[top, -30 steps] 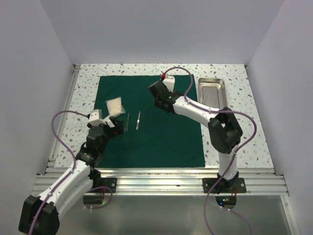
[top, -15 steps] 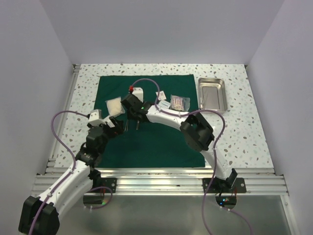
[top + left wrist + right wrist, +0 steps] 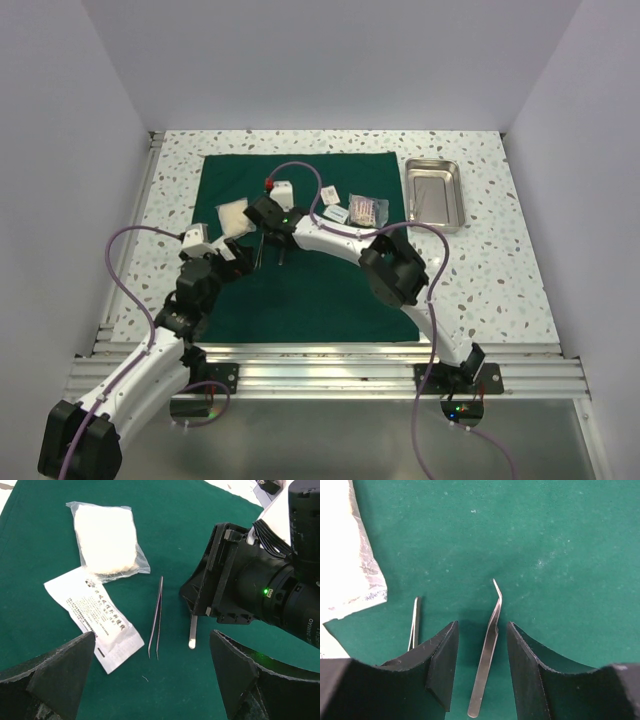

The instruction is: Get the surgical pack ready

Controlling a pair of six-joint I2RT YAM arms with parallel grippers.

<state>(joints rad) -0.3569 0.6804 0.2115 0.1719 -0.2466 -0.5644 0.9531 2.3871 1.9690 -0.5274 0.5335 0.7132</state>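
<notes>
Status:

- Surgical pack (image 3: 320, 290) is spread flat as an open green sheet on the worktop. It is not yet folded, and the instruments are laid out on it.
- Right end effector (image 3: 482, 630) is set low over the left-centre of the pack. Its jaws are half-spread and straddle the angled tweezers (image 3: 487, 665). A gap is seen on both sides, so nothing is gripped.
- Left end effector (image 3: 152, 645) is held fully wide and empty above the pack's left part, just to the left of the right wrist.
- Also on the pack's left part: straight tweezers (image 3: 156, 617), a gauze packet (image 3: 106, 540) and a white paper pouch (image 3: 95, 617).
- Steel tray (image 3: 435, 195) is parked off the pack's far right corner.

Risks, as judged from here:

- The tweezers are thin and flat on cloth. If the jaws are closed too high they would be missed. If closed too low, fabric could be pinched and the sheet dragged, which would shift everything on it.
- The grip looks likely to land toward the bent tip end, so the tweezers could swing or slip out on lift.
- The straight tweezers lie just outside one right finger (image 3: 442, 665), so they could be nudged by any sideways correction.
- The two wrists are close together, so contact is possible if the left arm is advanced now.
</notes>
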